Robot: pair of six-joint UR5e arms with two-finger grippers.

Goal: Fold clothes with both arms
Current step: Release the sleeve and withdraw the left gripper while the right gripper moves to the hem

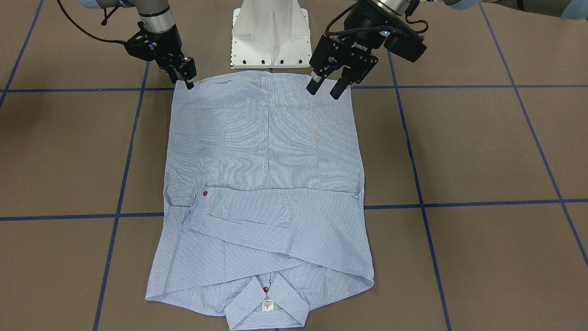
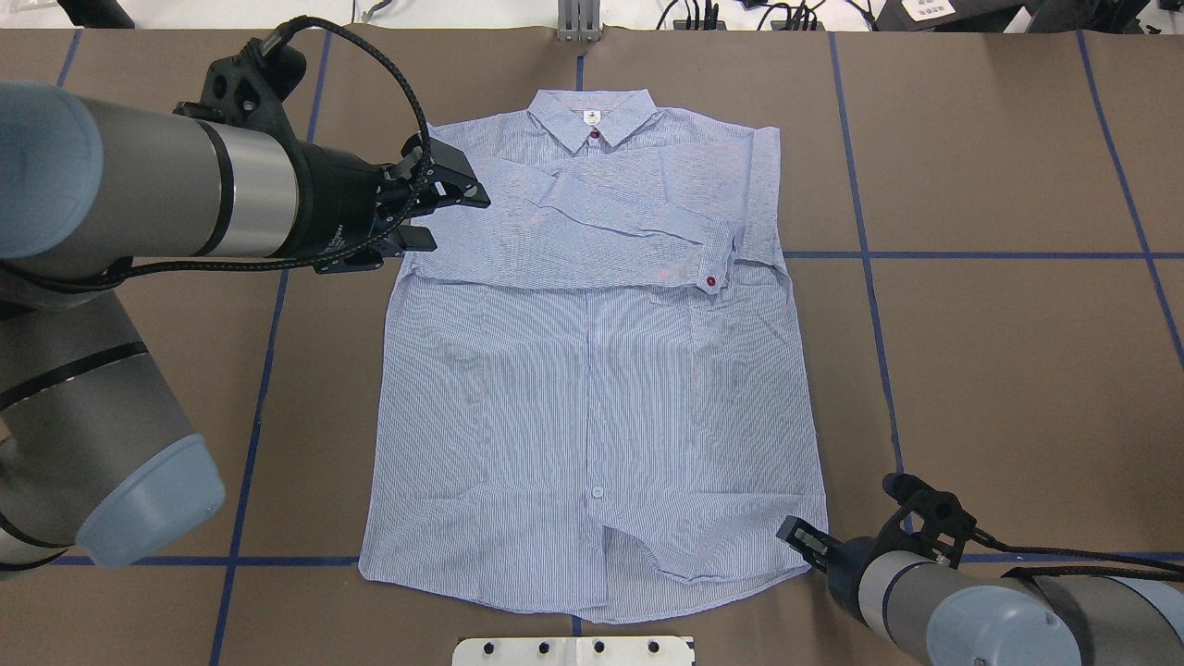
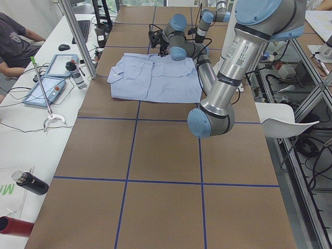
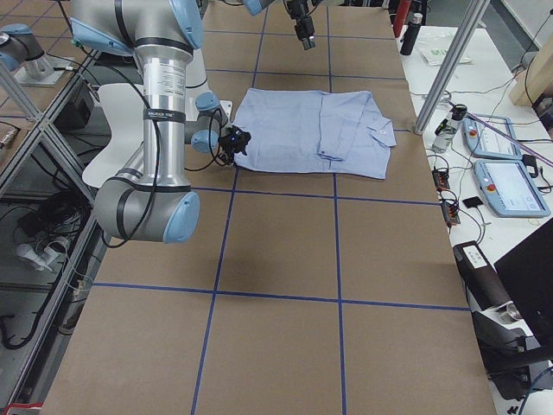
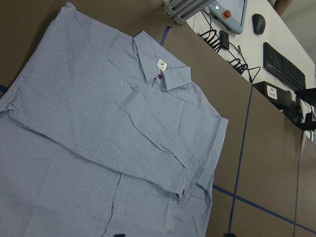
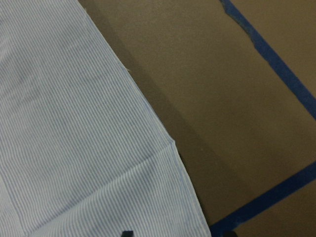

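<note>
Nearest the robot base [image 1: 270, 37], the right gripper [image 1: 183, 79] sits low at the shirt [image 2: 592, 370]'s hem corner, jaws apart and empty. The shirt lies flat, its long axis running away, collar [image 2: 592, 116] farthest, with bare table [image 2: 971, 370] all round. The left gripper [image 1: 325, 91] hovers high, spread wide, holding nothing.

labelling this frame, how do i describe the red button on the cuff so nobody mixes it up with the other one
On the brown table lies a striped blue-and-white shirt, one sleeve folded across its chest. Follow that sleeve to its cuff: the cuff button sits at its end. The other red button sits at the collar, beside the white neck label.
</note>
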